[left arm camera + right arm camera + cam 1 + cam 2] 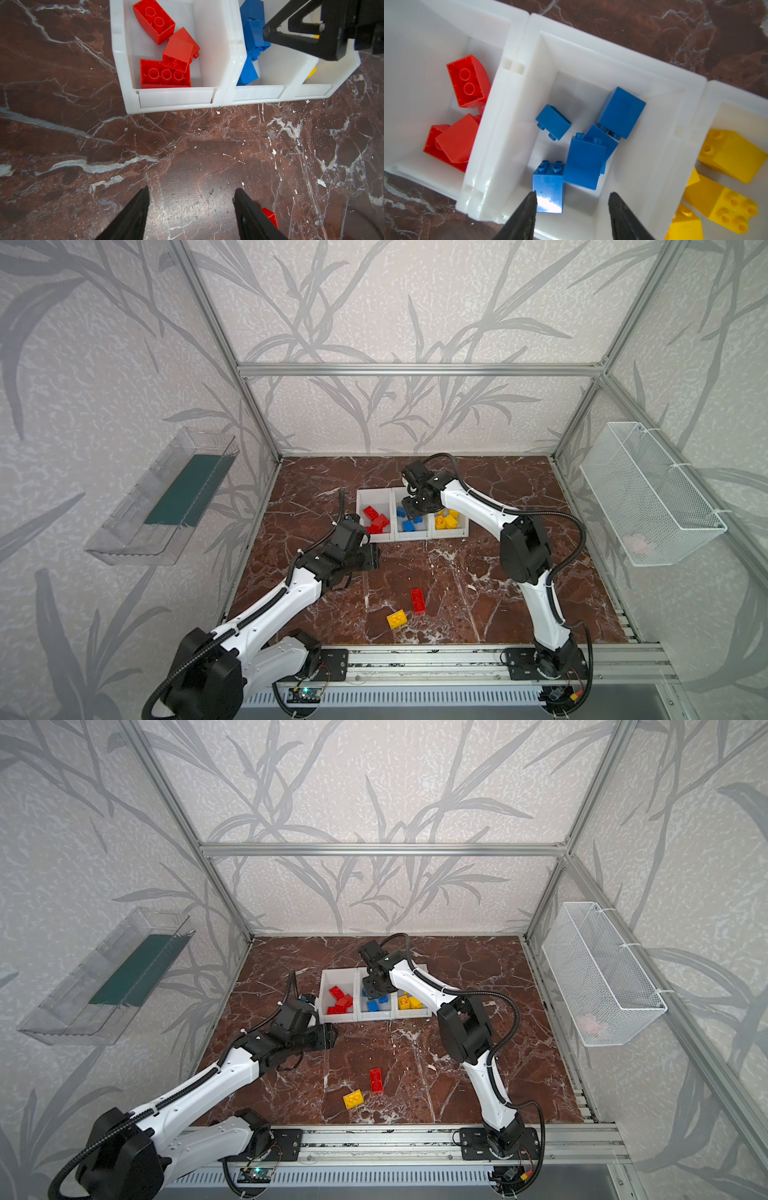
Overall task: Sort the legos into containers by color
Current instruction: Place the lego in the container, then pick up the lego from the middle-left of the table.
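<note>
1. Three white bins stand side by side, touching, at the far middle of the marble table (457,593): the red bin (368,499), the blue bin (411,536) and the yellow bin (451,533).
2. My right claw (572,194) hangs over the blue bin. Its jaws are spread partway and nothing is clamped between them.
3. A small blue brick (548,187) lies on its side on that bin's floor, just beside one fingertip (527,205). From this angle I cannot tell whether the two touch.
4. The other blue bricks (620,112) lie tumbled deeper in the same bin, some leaning on each other.
5. My left claw (191,190) hovers above bare table in front of the red bin. Its jaws are also spread partway and it holds nothing.
6. The red bin holds three red bricks (165,73), two of them with their hollow undersides up.
7. The yellow bin holds several yellow bricks (733,153), partly hidden by my right arm in both top views.
8. Two bricks lie loose on the table near its front edge: a long red brick (418,600) and a short yellow brick (397,619). They are just beside each other and well apart from the bins.
9. The loose red brick also peeks out behind a finger in the left wrist view.
</note>
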Robot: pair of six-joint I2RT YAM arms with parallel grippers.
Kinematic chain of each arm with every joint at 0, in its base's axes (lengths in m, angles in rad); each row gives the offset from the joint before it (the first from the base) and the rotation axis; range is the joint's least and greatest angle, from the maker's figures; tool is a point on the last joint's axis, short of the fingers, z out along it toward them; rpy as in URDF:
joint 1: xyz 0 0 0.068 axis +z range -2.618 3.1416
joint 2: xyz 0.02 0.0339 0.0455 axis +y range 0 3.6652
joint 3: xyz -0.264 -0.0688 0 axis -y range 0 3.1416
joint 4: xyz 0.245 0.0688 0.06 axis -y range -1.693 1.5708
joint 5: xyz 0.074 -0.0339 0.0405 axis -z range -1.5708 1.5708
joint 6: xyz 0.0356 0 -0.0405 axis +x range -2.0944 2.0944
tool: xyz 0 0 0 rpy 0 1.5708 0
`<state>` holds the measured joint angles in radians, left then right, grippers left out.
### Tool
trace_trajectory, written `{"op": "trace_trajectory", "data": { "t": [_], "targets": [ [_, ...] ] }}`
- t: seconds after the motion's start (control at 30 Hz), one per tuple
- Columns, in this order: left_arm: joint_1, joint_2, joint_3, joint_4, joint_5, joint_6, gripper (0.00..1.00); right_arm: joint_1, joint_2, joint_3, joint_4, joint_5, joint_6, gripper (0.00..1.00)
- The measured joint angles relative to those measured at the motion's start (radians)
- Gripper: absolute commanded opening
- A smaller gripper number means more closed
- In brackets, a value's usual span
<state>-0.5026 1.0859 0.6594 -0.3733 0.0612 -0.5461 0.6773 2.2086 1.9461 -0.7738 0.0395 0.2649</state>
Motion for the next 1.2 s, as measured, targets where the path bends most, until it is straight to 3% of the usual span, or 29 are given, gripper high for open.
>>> {"op": "trace_trajectory", "data": {
  "t": [0.43, 0.7, 1.2],
  "targets": [
    [-0.012, 0.025, -0.002, 0.045, 0.095, 0.004, 0.70, -0.002, -0.242, -0.227, 0.048, -0.003, 0.030, 0.58],
    [-0.195, 0.133, 0.002, 0.063, 0.126, 0.015, 0.71, -0.013, -0.433, -0.459, 0.090, 0.010, 0.064, 0.58],
    [-0.331, 0.381, 0.085, 0.075, 0.239, 0.011, 0.71, -0.117, -0.808, -0.871, 0.119, 0.058, 0.156, 0.59]
  ]
}}
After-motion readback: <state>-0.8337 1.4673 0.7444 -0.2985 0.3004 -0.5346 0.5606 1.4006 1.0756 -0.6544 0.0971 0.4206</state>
